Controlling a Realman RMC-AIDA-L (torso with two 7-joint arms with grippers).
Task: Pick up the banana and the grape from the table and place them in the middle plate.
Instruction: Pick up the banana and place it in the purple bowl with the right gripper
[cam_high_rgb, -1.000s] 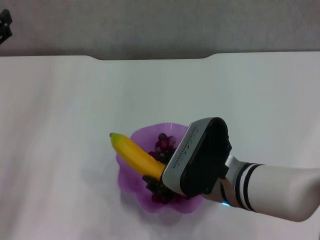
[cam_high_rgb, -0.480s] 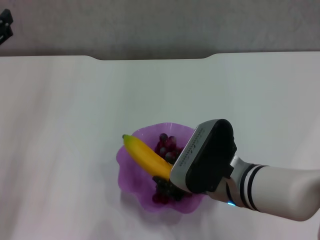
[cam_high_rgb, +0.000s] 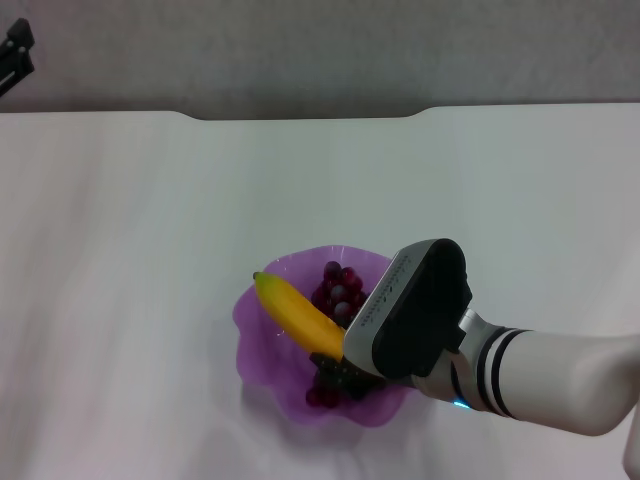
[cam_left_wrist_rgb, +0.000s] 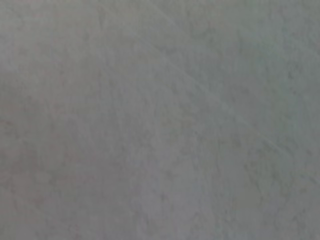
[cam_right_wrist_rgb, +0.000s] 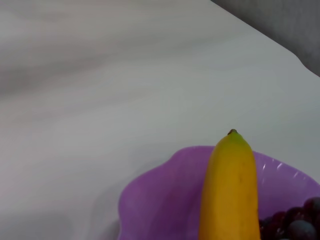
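Note:
The purple plate (cam_high_rgb: 258, 345) with a wavy rim sits on the white table (cam_high_rgb: 140, 220) near its front middle. The dark red grape bunch (cam_high_rgb: 338, 288) lies inside it. My right gripper (cam_high_rgb: 330, 362) is shut on the near end of the yellow banana (cam_high_rgb: 295, 312) and holds it slanted over the plate, above the grapes, with its tip over the plate's left rim. The right wrist view shows the banana (cam_right_wrist_rgb: 230, 190) reaching out over the plate (cam_right_wrist_rgb: 160, 200), with grapes (cam_right_wrist_rgb: 295, 227) beside it. My left gripper (cam_high_rgb: 14, 50) is parked at the far left, off the table.
The table's notched far edge (cam_high_rgb: 310, 115) runs along the back, with a grey wall behind it. The left wrist view shows only a plain grey surface.
My right gripper has moved to the right with the banana. The banana's tip, which stuck out past the plate's left rim, now sits over the rim.

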